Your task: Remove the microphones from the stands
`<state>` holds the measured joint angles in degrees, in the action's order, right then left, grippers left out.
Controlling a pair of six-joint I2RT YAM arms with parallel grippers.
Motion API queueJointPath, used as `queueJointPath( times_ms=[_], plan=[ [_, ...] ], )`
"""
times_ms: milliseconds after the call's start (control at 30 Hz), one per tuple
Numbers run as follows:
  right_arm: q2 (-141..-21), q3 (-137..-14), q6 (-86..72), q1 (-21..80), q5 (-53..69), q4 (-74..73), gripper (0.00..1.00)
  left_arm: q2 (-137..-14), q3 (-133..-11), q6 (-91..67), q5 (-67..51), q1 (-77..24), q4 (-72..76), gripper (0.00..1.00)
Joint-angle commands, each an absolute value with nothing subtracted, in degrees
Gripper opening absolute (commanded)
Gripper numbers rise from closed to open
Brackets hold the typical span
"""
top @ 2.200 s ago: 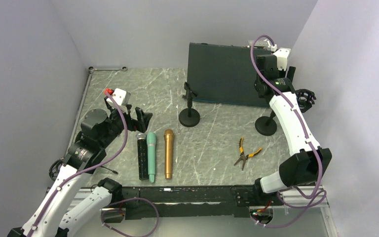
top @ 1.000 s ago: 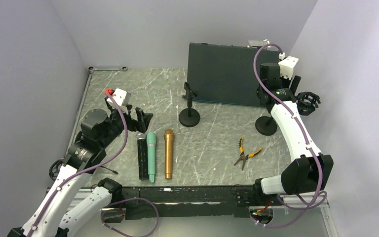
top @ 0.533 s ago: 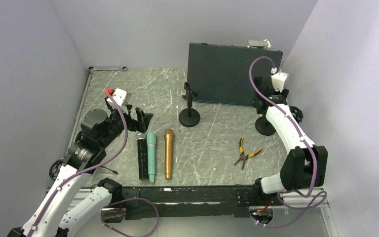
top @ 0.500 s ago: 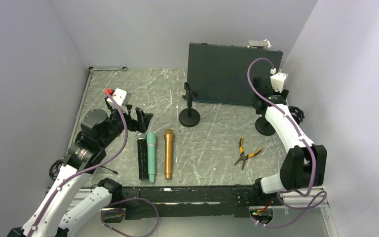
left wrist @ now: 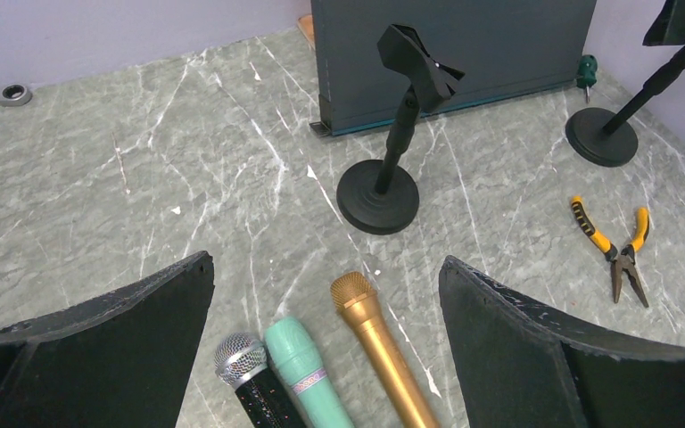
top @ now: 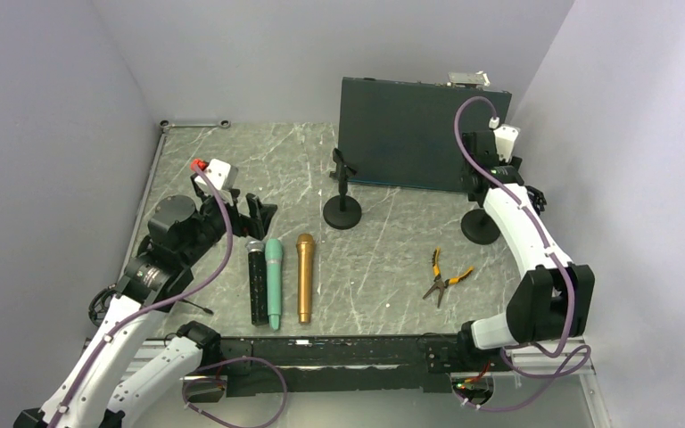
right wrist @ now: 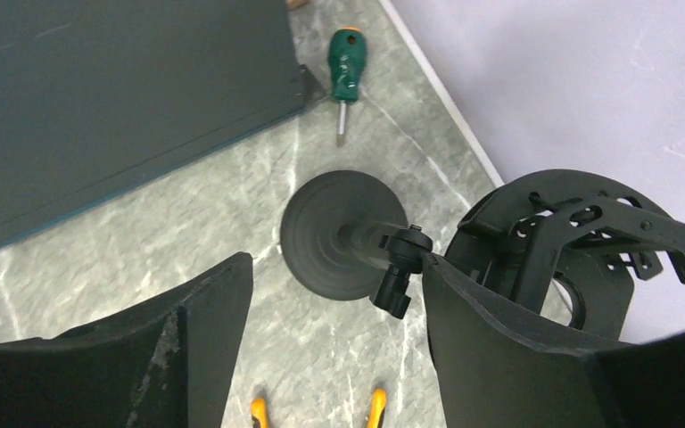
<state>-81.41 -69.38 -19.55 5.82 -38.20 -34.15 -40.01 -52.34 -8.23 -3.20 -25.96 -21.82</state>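
Three microphones [top: 273, 281], black, teal and gold, lie parallel at seven o'clock on the veined grey marble counter [top: 232, 160]. Left pincer [top: 259, 212] gapes by their heads; right pincer [right wrist: 337, 266], spread, hangs over the round-based stand [right wrist: 325, 236] at three o'clock. Lilac walls [top: 53, 134].

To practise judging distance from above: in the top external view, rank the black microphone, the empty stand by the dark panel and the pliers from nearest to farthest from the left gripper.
Measured from the left gripper:
1. black microphone, its head right beside the fingers, left side of the table.
2. empty stand, mid-table, to the gripper's right.
3. pliers, far over on the right side.
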Motion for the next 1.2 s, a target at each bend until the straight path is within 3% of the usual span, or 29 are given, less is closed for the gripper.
queueJointPath(
  times_ms=[0, 100, 200, 767, 1167],
  plan=[
    [-76.67, -72.8, -17.0, 7.38, -31.19, -35.78, 0.76, -39.88, -52.48, -8.27, -3.76, -25.84, -19.89, 0.99],
    [-72.9, -72.98, -16.83, 8.51, -28.56, -35.07, 0.84, -38.97, -51.85, -7.99, -4.86, -25.84, -18.91, 0.99],
    [-68.63, -71.63, -17.2, 9.74, -26.02, -33.78, 1.0, -37.78, -50.81, -7.7, -5.41, -25.8, -17.34, 0.99],
    [-45.83, -52.79, -24.86, 13.37, 4.86, -17.59, 1.0, -27.56, -44.28, -6.03, -3.86, -25.84, -8.8, 0.99],
    [-31.81, -43.91, -23.83, 13.25, 3.21, -19.44, 1.0, -13.07, -46.2, -17.1, 1.34, -25.84, -10.64, 0.99]
  ],
)
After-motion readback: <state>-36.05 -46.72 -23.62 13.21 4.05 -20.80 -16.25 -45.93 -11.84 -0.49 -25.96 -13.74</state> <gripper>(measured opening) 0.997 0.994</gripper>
